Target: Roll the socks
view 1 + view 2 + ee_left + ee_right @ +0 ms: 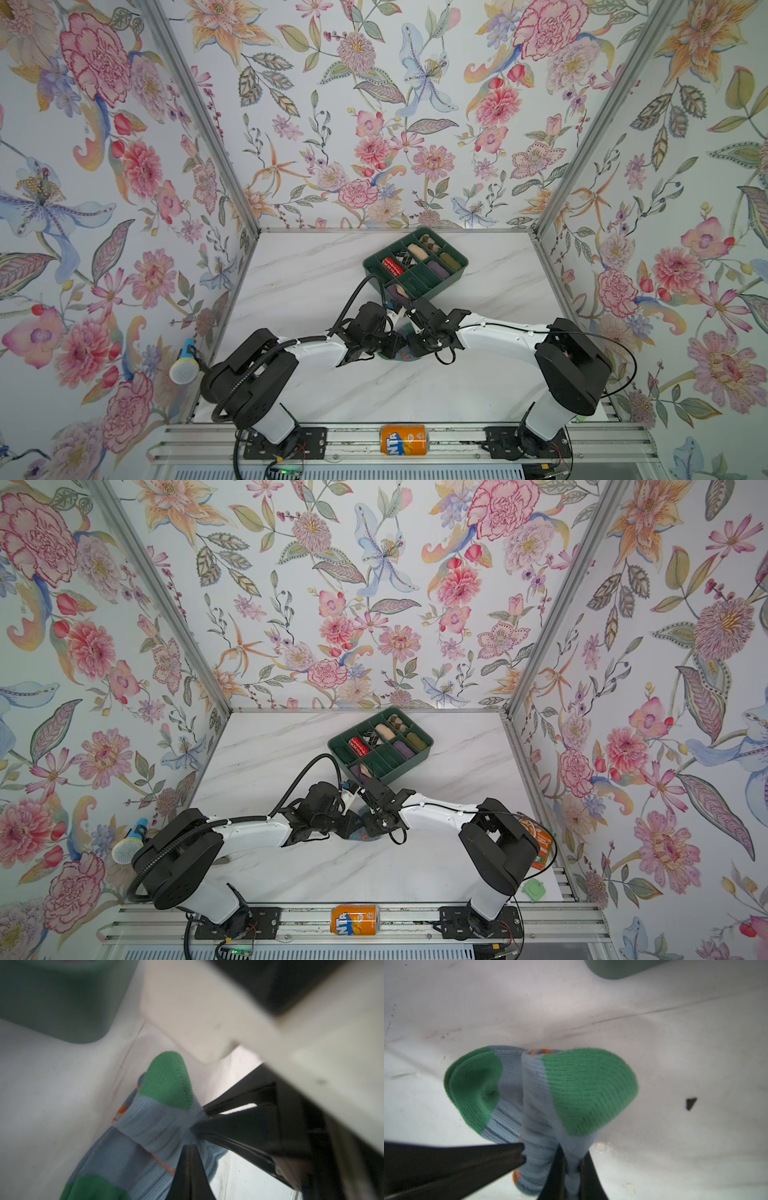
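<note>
The socks, blue-grey with green toes, sit bunched between both grippers at mid-worktop, near the green tray of other rolled socks. We see the right gripper with fingers clamped on the knit. The left gripper has its fingers together, tips against the fabric. We judge the roll only begun: loose, with both toes sticking out.

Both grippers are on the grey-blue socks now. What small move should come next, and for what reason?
Probably turn the pinched fabric over onto itself. The left gripper and the right gripper are both shut on the ribbed part of the socks, close together, yet the green toe and heel stick out loosely, so the roll looks unfinished.
</note>
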{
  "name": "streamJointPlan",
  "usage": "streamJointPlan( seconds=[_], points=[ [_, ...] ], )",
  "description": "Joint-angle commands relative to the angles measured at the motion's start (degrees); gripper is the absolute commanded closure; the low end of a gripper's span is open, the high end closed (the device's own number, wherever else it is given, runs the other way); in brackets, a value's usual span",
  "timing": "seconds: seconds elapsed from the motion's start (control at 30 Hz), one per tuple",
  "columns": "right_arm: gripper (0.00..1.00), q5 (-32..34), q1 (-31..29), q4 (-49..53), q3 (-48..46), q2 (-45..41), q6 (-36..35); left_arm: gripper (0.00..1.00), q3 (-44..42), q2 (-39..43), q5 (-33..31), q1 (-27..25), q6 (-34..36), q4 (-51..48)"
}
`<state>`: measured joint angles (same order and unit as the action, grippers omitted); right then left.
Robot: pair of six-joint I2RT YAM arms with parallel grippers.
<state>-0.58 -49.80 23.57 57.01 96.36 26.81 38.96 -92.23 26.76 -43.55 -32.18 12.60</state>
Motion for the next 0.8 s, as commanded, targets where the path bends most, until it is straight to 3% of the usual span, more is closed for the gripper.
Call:
streamJointPlan(
  seconds=[0.0, 0.33, 0.5, 0.77],
  points=[
    [1.0, 0.97, 0.03, 2.49, -0.98, 0.46, 0.26, 1.0, 0.96, -1.28, 0.33, -0.48, -0.96, 0.8],
    [0.99, -0.98, 0.11, 0.27, -1.71, 0.16, -0.09, 1.0, 1.65, -4.97, -2.07, -0.48, -0.09, 0.57],
    [0.89, -2.9, 1.44, -1.94, -3.77, -2.41, 0.17, 1.0, 1.18, -7.85, -1.76, -0.48, 0.6, -0.21],
    [0.63, -7.85, 6.18, -9.16, -10.21, -12.11, 1.84, 1.0, -0.29, -8.63, -1.8, -0.48, 0.76, -0.52]
  ],
)
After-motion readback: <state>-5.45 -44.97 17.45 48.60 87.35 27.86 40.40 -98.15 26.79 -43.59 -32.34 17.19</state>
